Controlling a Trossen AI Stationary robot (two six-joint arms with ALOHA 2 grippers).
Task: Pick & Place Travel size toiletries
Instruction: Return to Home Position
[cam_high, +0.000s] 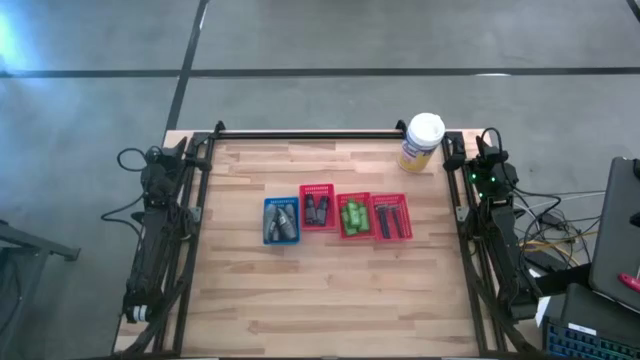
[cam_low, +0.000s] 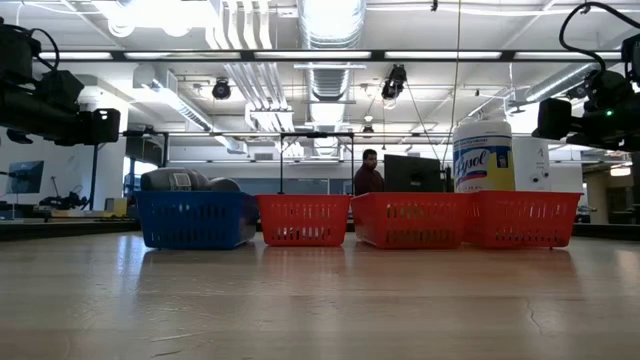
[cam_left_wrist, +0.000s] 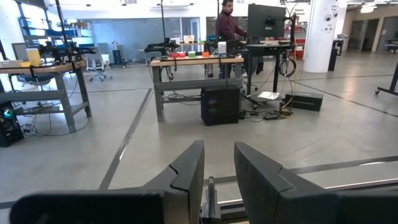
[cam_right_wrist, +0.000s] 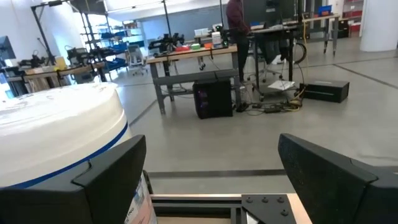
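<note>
Four mesh trays stand in a row mid-table. The blue tray (cam_high: 281, 221) holds grey oval little bottles (cam_high: 280, 218), which rise above its rim in the low view (cam_low: 180, 181). One red tray (cam_high: 318, 207) holds dark flat packs (cam_high: 317, 208), another (cam_high: 354, 216) bright green little bottles (cam_high: 353, 216), and the last (cam_high: 391, 217) thin dark razors (cam_high: 390, 218). My left gripper (cam_left_wrist: 219, 146) sits folded at the table's far-left corner (cam_high: 163, 158), with a narrow gap between its fingers. My right gripper (cam_right_wrist: 211, 140) is at the far-right corner (cam_high: 487, 155), wide open. Neither is near the trays.
A big white-capped, yellow-labelled jar (cam_high: 422, 141) stands at the far edge, just left of my right gripper, and fills part of the right wrist view (cam_right_wrist: 59, 134). A black rail (cam_high: 310, 134) runs along the far edge. Bare wood (cam_high: 330, 290) lies in front of the trays. A person (cam_low: 369, 172) stands far behind.
</note>
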